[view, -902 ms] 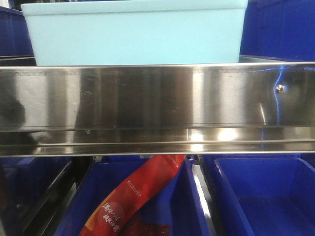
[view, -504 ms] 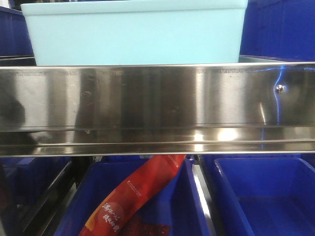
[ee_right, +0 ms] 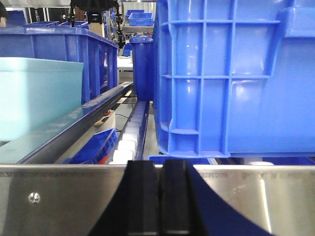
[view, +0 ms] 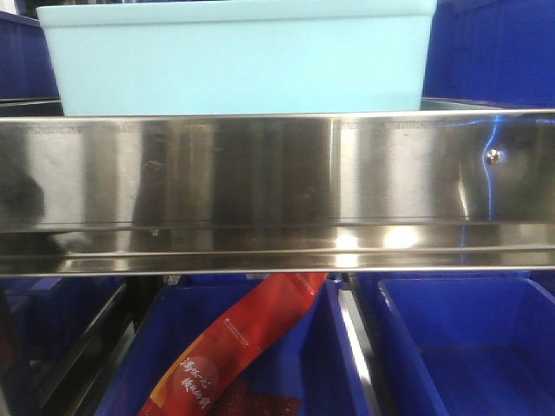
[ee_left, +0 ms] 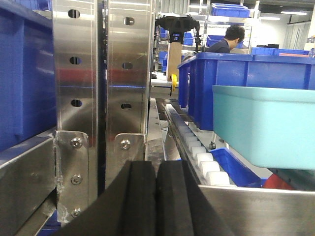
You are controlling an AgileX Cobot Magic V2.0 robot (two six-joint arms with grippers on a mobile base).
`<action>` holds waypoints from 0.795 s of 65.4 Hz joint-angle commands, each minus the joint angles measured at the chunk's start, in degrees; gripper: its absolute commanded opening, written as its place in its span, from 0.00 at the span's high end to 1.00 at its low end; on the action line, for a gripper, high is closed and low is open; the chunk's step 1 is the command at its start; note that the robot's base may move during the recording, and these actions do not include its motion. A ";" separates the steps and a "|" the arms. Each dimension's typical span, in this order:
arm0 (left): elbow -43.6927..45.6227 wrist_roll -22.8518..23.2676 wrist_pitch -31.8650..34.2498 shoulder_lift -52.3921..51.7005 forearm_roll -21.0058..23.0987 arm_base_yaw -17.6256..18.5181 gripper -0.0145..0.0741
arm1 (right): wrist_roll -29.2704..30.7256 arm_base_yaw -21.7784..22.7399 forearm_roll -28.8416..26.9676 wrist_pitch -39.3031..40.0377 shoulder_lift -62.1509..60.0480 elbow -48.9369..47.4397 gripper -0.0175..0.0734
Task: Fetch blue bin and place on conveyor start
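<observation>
Two sets of fingers, zero grasps. Nearest, left wrist view: left fingers point(ee_left: 140, 196) clenched pad to pad, nothing between. Same on the right wrist view: right fingers point(ee_right: 142, 196) clenched, empty, sitting just in front of the steel shelf rail point(view: 277, 173).

Just past the rail: blue bin point(view: 234, 61), resting upright on the shelf level, centred in the front view. Shows at the right of the left wrist view and the left of the right wrist view, so apparently between the two arms. Untouched by either.

Beside it on the right: big ribbed dark blue bin point(ee_right: 236, 78), close to the right arm. On the left: perforated steel upright point(ee_left: 78, 73). One level down: more dark blue bins point(view: 468, 347), one with a red packet point(view: 234, 347) inside. Further back: roller track point(ee_left: 197, 147), more blue bins, then a seated person point(ee_left: 229, 39) far off.

Progress, as a judgement: early. Fetch not started, bin not gripped, not lifted. Conveyor start nowhere in view. Left to do: open up, reach past the rail, grip the bin walls, lift out, carry, set down on the belt.

Versus the earlier front frames: no visible change in bin position; only the reflections on the rail shift slightly.
</observation>
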State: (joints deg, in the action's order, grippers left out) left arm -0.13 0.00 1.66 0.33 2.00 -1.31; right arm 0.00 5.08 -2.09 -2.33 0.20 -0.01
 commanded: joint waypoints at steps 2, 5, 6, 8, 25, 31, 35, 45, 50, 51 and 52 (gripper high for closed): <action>0.13 0.00 1.64 -0.33 -0.24 -0.12 0.96 | 0.00 0.36 -0.07 1.73 -0.20 0.01 0.99; 0.13 0.00 2.96 -0.33 -0.24 -0.12 0.96 | 0.00 0.36 -0.07 2.79 -0.20 0.01 0.99; 0.13 0.00 3.38 -0.33 -0.24 -0.12 0.96 | -0.31 0.36 -0.07 3.46 -0.20 0.01 0.99; 0.13 0.00 4.51 -0.33 -0.24 -0.12 0.96 | -0.31 0.36 -0.07 4.50 -0.20 0.01 0.99; 8.60 0.00 -6.56 -0.33 -0.24 -0.12 0.96 | -0.31 0.36 -0.07 1.78 -0.20 -6.34 0.99; 13.94 0.00 -13.06 -0.33 -0.96 -0.12 0.96 | -0.31 0.36 -0.07 -6.14 -0.20 -12.89 0.99; 16.64 0.00 -15.23 -0.16 -0.96 -0.12 0.96 | -0.31 0.36 -0.07 -10.40 0.28 -17.08 0.99; 24.24 0.00 -21.76 5.99 -1.09 -0.12 0.96 | -0.31 0.36 -0.07 -17.08 6.54 -25.98 0.99; 29.00 0.00 -25.89 11.29 -1.09 -0.12 0.96 | 0.00 0.36 -0.07 -19.53 11.48 -30.24 0.99; 29.84 0.00 -26.55 12.25 -0.98 -0.12 0.96 | 0.00 0.36 -0.07 -20.03 12.37 -31.05 0.99; 30.70 0.00 -27.38 13.23 -0.85 -0.12 0.96 | 0.00 0.36 -0.07 -20.68 13.26 -31.85 0.99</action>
State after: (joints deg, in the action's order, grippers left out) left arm 26.54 0.00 -22.12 8.77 1.03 -1.31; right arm 0.00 5.08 -2.09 -20.48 9.22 -28.02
